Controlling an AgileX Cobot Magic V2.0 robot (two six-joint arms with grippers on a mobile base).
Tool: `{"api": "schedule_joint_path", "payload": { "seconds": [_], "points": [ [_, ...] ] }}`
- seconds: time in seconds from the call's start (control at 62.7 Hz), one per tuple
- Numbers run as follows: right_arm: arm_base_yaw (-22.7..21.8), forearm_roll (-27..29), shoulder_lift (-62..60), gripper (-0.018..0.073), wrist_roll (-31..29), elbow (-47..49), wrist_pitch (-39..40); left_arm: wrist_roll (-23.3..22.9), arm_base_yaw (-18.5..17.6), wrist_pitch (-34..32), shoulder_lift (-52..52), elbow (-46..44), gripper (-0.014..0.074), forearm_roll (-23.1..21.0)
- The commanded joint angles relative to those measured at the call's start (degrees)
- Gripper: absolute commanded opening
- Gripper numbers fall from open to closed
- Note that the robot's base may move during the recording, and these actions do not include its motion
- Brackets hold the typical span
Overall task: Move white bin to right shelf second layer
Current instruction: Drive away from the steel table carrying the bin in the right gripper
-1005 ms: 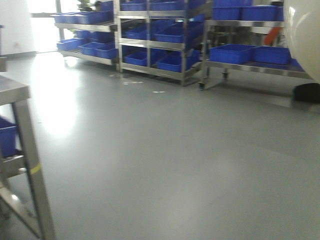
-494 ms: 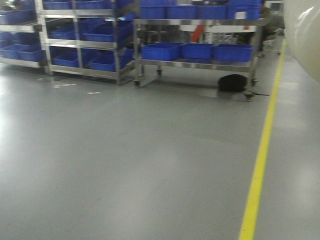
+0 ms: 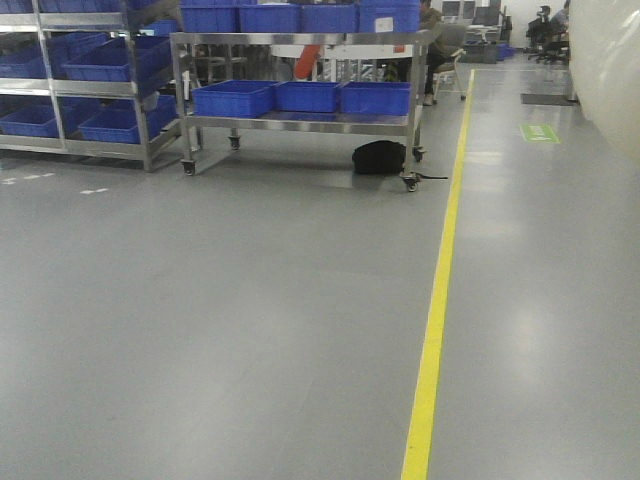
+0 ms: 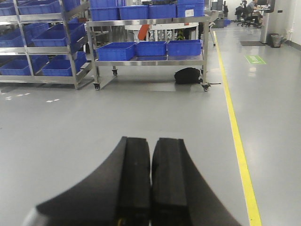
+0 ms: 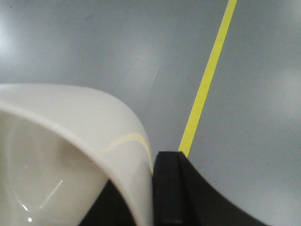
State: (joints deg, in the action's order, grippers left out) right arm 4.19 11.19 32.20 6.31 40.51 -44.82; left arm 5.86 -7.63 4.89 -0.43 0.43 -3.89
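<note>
The white bin point(image 5: 70, 141) fills the lower left of the right wrist view, its glossy cream wall pinched in my right gripper point(image 5: 146, 169), one black finger point(image 5: 167, 188) outside the wall and the other inside. In the front view a curved piece of the bin point(image 3: 605, 70) shows at the right edge. My left gripper point(image 4: 151, 141) hangs over the grey floor, pads pressed together on nothing. The right shelf second layer is out of view.
A wheeled steel cart point(image 3: 300, 122) with blue crates point(image 3: 232, 98) stands ahead, a black bag point(image 3: 379, 157) under its right end. Steel racks point(image 3: 90, 70) of blue crates stand at the left. A yellow floor line point(image 3: 440, 290) runs away from me. Seated people point(image 3: 548, 20) are far back.
The front view has swung to the right: the racks and cart slid left, a steel table dropped out at the left, and the yellow line came in. The bin stays at the right edge.
</note>
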Motion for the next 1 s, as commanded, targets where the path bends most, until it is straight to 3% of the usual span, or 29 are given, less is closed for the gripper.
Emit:
{"api": "schedule_joint_path", "payload": {
  "seconds": [0.0, 0.989],
  "points": [
    [-0.33, 1.16, 0.37, 0.0057, -0.21, 1.69, 4.92, -0.15, -0.16, -4.89, -0.8, 2.11, 0.0085, -0.35],
    [-0.33, 1.16, 0.37, 0.0057, -0.21, 1.69, 4.92, -0.15, -0.16, -4.89, -0.8, 2.11, 0.0085, -0.35]
  ]
}}
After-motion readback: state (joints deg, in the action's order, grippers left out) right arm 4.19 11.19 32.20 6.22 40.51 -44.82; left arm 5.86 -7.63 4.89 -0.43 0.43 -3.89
